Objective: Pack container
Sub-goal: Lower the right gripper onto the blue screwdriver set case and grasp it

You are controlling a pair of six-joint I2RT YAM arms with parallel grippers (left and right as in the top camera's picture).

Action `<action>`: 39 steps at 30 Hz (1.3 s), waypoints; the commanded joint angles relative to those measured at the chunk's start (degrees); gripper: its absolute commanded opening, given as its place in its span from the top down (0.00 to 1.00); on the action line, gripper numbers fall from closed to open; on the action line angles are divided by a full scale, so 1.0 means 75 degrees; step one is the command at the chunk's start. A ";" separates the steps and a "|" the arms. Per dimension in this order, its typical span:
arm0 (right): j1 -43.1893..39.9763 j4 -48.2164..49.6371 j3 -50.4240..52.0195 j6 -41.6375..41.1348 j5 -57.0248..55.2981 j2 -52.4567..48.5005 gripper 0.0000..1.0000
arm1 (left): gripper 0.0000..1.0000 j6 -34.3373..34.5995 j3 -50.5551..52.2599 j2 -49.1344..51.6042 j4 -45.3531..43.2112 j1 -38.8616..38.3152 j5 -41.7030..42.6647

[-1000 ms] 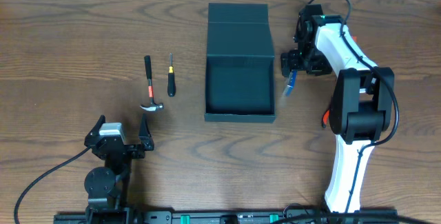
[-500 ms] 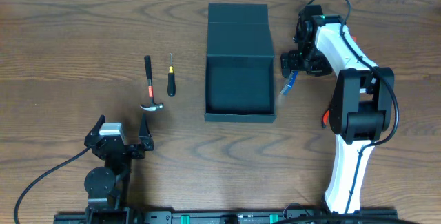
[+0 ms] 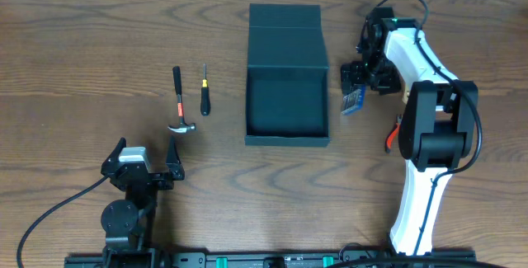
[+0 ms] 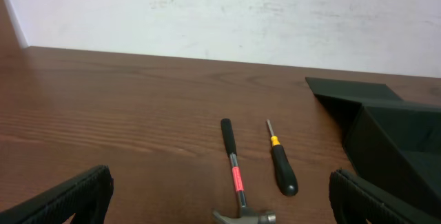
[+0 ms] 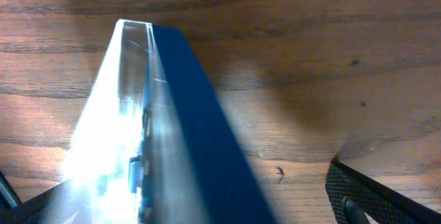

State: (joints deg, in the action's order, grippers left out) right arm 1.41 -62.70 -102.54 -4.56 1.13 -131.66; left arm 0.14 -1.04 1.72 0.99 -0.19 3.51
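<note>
Sitting just left of wide-spread right gripper [image 3: 355, 82]: box [image 3: 287, 103]. Pack [image 3: 353, 101] there tilted up, edge-on before. Spread too, left gripper [image 3: 146, 152].

We view the table [image 3: 82, 37] straight down overhead, low across the shared hammer [image 3: 178, 103] at left wrist, close-up at right.

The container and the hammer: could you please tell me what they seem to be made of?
The container: probably cardboard, matte dark finish, with a creased hinged flap. The hammer: shiny grey head, likely metal; black grip, perhaps rubber or plastic, unclear.
</note>
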 commanded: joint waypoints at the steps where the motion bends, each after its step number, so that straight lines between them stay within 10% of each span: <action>1: -0.0213 -0.0017 0.0044 0.0134 0.0256 -0.0128 0.01 | 0.01 -0.0044 0.0108 -0.0050 0.0032 -0.0035 0.0070; 39: 0.0137 -0.0219 0.0044 -0.1769 -0.0009 -0.0128 0.01 | 0.02 -0.0044 0.0108 -0.0050 0.0032 -0.0035 0.0070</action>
State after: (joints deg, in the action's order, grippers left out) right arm 2.00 -64.07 -102.54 -16.03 1.69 -131.66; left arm 0.14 -1.04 1.72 0.99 -0.19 3.51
